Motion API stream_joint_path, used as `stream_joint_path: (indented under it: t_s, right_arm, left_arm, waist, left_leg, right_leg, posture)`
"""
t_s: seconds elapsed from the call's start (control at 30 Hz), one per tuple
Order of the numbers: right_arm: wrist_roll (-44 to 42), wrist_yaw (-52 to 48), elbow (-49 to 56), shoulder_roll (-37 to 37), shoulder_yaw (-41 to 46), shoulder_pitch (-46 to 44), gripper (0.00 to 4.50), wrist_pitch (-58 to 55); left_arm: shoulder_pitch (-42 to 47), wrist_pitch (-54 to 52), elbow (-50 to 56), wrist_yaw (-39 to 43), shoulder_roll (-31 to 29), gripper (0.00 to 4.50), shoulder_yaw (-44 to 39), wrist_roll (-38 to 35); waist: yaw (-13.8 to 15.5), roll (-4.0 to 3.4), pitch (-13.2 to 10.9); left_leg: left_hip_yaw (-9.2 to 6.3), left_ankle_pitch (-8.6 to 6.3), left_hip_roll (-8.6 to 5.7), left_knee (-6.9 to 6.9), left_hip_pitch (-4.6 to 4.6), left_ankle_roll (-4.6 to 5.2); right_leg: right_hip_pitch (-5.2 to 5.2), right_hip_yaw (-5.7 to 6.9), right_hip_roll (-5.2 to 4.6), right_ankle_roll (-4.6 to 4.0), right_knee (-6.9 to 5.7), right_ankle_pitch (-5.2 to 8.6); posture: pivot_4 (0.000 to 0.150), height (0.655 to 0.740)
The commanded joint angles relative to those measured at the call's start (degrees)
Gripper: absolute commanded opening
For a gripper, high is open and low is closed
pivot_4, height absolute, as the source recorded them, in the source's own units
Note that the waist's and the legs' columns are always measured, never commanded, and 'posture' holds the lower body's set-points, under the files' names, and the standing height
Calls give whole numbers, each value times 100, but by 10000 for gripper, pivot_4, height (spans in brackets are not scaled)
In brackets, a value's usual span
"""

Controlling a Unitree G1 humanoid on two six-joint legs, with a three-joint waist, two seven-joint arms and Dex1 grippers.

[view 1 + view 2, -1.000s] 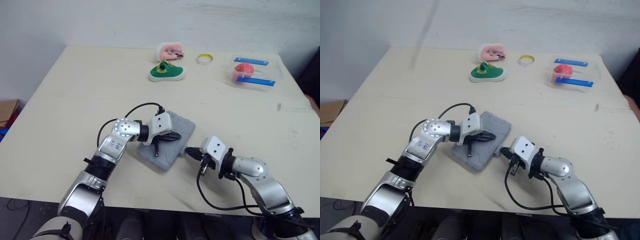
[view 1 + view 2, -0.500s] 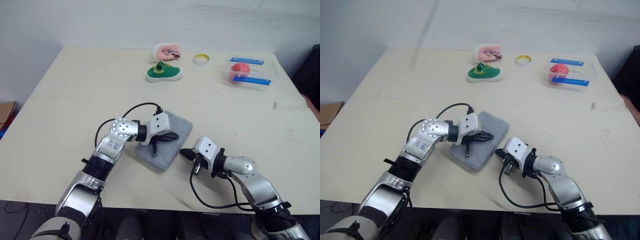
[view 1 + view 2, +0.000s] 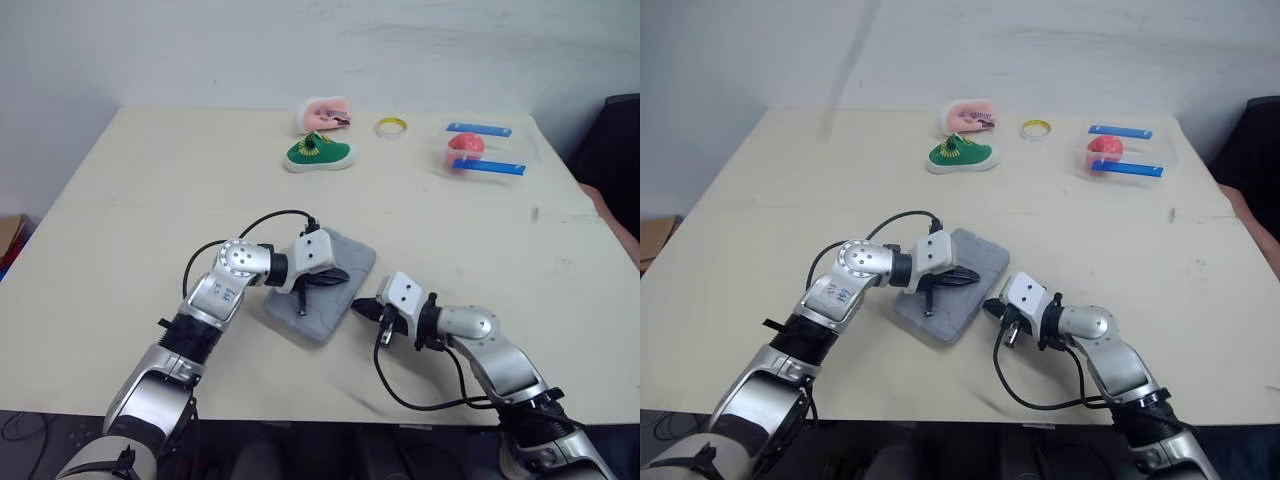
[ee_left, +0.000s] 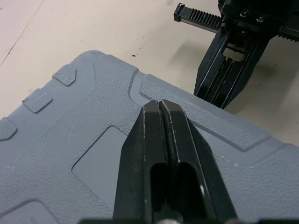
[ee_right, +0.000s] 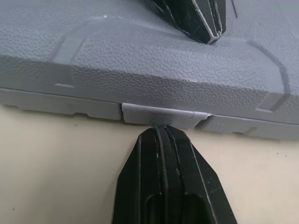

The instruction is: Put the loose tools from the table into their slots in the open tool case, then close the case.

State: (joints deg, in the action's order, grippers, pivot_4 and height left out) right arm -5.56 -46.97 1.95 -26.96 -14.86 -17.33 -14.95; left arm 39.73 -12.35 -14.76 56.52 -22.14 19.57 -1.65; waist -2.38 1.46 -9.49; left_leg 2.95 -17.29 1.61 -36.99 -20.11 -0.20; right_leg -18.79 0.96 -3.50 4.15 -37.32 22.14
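L gripper (image 4: 161, 105) atop closed tool case (image 4: 70, 140), R gripper (image 5: 161, 131) at latch (image 5: 161, 115).

Wide cream table (image 3: 150, 180), matte top, a faint seam (image 3: 120, 205) running across its left half and a few small dark specks toward the right side. Behind it a plain pale wall (image 3: 200, 50) – evenly lit, no hard shadows; one faint grey diagonal streak (image 3: 852, 60) crosses it. Past the table's left edge, low down, a brown cardboard box (image 3: 655, 235). At the right margin a dark shape (image 3: 612, 135), not identifiable. Floor (image 3: 40, 430) below the near edge is dark.
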Motion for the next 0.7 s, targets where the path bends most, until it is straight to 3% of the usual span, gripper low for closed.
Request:
stream_joint_path:
  t_s: [0.03, 0.3, 0.5, 0.53, 0.7]
  right_arm:
    - [101, 108, -94, 159, -37, -219, 700, 107]
    - [-94, -309, 386, -417, 289, -82, 700, 22]
    - [-752, -929, 1130, -1331, 1134, 567, 700, 188]
    - [-864, -986, 1225, -1425, 1281, 684, 700, 178]
    - [-1504, -1644, 1343, -1882, 2285, 1429, 700, 757]
  left_arm:
    - [-393, -280, -418, 178, -7, 55, 483, 325]
    - [-503, 138, -246, 11, 62, 55, -44, 2]
    - [-653, 1129, 162, 234, -56, 55, -1183, -971]
    - [-686, 1064, 242, 250, -113, 55, -1323, -1103]
    - [-977, 818, 630, 419, -654, 55, -2059, -1694]
  waist:
    - [-22, 0, 1]
    - [-13, -16, -2]
    - [84, -38, -18]
    - [80, -38, -27]
    - [85, -46, -90]
  left_leg:
    - [-2, -1, 1, 1, 5, -1]
    - [-11, -5, 2, 4, -2, -2]
    - [-11, -11, 2, 5, -75, -6]
    - [-13, -6, 2, -2, -115, -11]
    - [-12, 5, 1, -7, -134, -19]
  right_leg:
    - [7, 1, 0, -2, 2, 1]
    - [8, 9, -1, -6, 19, 0]
    - [-55, 19, -2, -4, 50, 0]
    - [-90, 21, 0, -3, 46, -1]
    - [-98, 26, 1, 0, 53, -2]
  posture:
    - [1500, 7400]
    - [1500, 7400]
    - [1500, 7400]
    - [1500, 7400]
    - [1500, 7400]
